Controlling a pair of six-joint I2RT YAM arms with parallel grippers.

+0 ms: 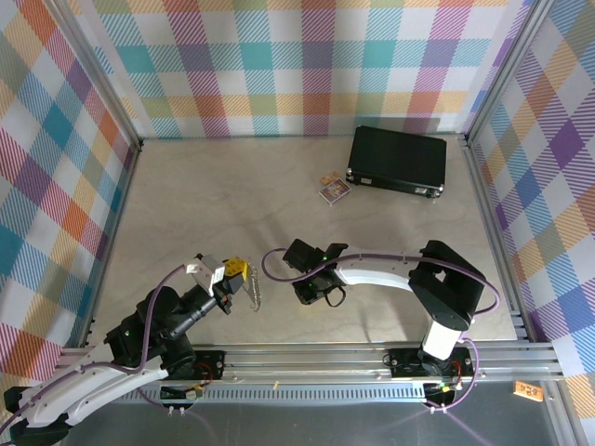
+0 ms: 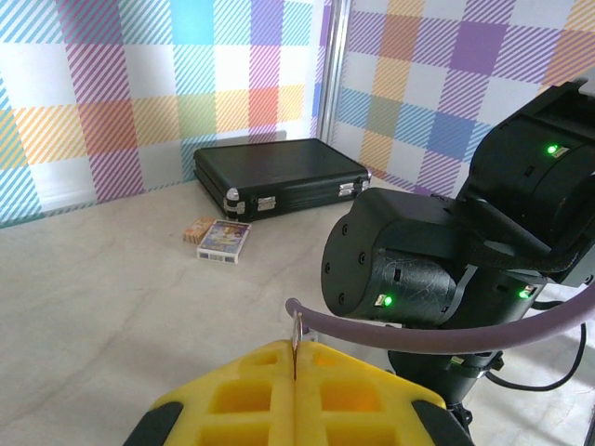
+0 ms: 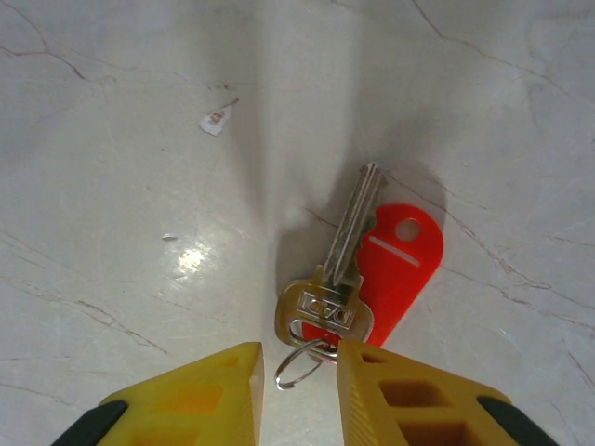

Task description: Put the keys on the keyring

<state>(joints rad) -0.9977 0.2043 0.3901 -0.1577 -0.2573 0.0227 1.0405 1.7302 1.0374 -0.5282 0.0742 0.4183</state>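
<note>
Plaid walls [image 1: 307, 65] in many colours are closing in the room on three sides, with aluminium posts standing in the far corners. A pale, marble-veined table [image 1: 232, 195] is filling the floor of it, and light is glaring off it in the right wrist view. A black case [image 1: 398, 160] is lying flat near the far right corner, and a small card packet [image 1: 335, 190] is lying just beside its left end.

The left gripper [image 1: 234, 272] is hanging above the near middle of the table, its yellow fingers [image 2: 251, 400] pressing together on the thin wire of the keyring [image 2: 296, 336], whose chain is dangling below it in the top view.

Close to its right, the right gripper [image 3: 297, 358] is pointing down with its jaws partly apart and gripping nothing. The keys [image 3: 346, 251] are lying flat on the table just ahead of those jaws, the silver blade crossing a red tag [image 3: 400, 260]. Their small split ring [image 3: 296, 367] is sitting in the gap between the fingers. A tiny pale scrap [image 3: 216, 121] is lying further off.
</note>
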